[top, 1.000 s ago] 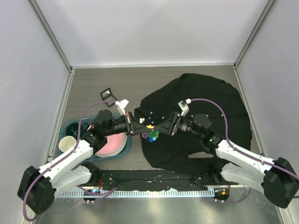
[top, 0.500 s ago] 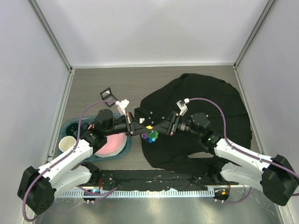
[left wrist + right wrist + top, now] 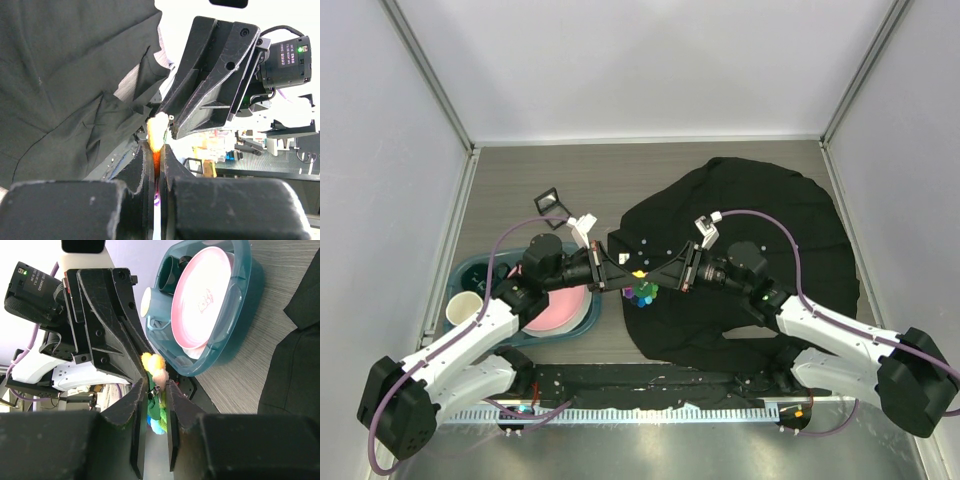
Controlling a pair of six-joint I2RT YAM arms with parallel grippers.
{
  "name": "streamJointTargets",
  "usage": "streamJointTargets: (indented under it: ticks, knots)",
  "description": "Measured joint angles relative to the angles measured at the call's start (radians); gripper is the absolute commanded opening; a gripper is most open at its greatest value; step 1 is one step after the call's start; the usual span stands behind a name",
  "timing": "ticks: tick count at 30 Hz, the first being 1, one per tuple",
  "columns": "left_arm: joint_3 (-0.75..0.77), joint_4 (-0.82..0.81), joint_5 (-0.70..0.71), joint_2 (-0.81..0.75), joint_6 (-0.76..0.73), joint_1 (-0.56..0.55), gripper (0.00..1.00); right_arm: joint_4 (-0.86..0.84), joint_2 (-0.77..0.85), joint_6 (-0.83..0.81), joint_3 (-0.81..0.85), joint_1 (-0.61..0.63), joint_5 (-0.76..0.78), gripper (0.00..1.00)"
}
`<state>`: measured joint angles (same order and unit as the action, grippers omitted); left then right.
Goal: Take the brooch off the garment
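Brooch [image 3: 642,288] located between the two gripper tips, over the left edge of the garment [image 3: 760,210], which is spread on the right half of the table [image 3: 570,170]. Left gripper [image 3: 626,272] is closed to a slit on one yellow-orange petal, per its wrist view. Right gripper [image 3: 662,276] stands narrowly parted with the brooch between its fingers; whether the pads press it cannot be told. Whether the pin is fastened in the cloth cannot be told.

Count: one brooch, one garment, two grippers, one teal tub [image 3: 478,268], and in it one pink plate [image 3: 565,308] and one cream cup [image 3: 465,308].

Tub lies under the left arm, near the garment's left edge but apart from it. Bare tabletop runs from behind the left gripper to the back wall [image 3: 650,60].
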<state>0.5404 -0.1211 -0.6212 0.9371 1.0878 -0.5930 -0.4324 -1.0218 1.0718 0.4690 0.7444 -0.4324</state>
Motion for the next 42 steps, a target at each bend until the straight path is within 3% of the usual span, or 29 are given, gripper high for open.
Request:
streamJointTargets:
  ticks: [42]
  knots:
    - [0.000, -0.005, -0.057, 0.001, 0.003, 0.005, 0.00, -0.038, -0.011, -0.001, -0.007, -0.014, -0.074, 0.15]
